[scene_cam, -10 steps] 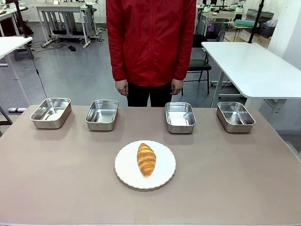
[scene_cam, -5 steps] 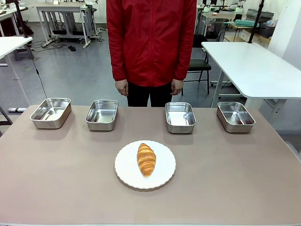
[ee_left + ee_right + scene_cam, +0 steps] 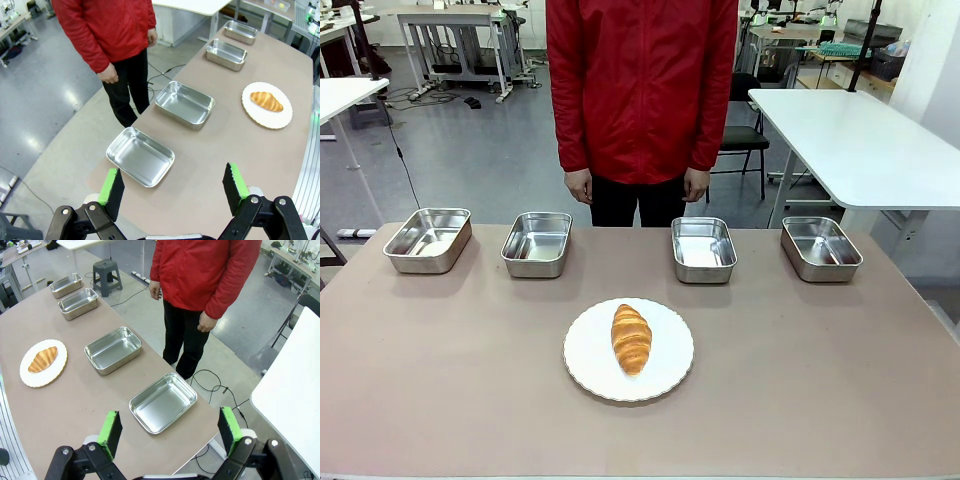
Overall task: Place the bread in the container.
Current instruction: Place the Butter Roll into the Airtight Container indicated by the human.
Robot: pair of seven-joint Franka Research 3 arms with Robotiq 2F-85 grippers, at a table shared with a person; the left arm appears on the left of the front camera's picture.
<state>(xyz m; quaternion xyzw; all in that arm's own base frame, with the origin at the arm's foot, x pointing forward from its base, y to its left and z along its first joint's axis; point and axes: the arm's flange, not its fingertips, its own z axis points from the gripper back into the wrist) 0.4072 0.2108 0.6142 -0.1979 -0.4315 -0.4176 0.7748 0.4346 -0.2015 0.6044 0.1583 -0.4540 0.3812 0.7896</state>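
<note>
Bread point(image 3: 631, 339) on white plate point(image 3: 586, 360), mid counter point(image 3: 820, 380), untouched. Four empty containers point(image 3: 703, 274) lined along far edge. Left gripper point(image 3: 173, 171) and right gripper point(image 3: 169, 413) held wide, nothing gripped. Pick-up step judged pending: descent over bread, closing across its width, called for.

bread point(image 3: 631, 339): golden-brown ridged croissant, flat on white plate point(image 3: 588, 362), well ahead of left gripper point(image 3: 172, 172), off to its right.
containers point(image 3: 703, 249): four shiny steel trays, empty, upright, in row; nearest just beyond the gripper's fingertips.
</note>
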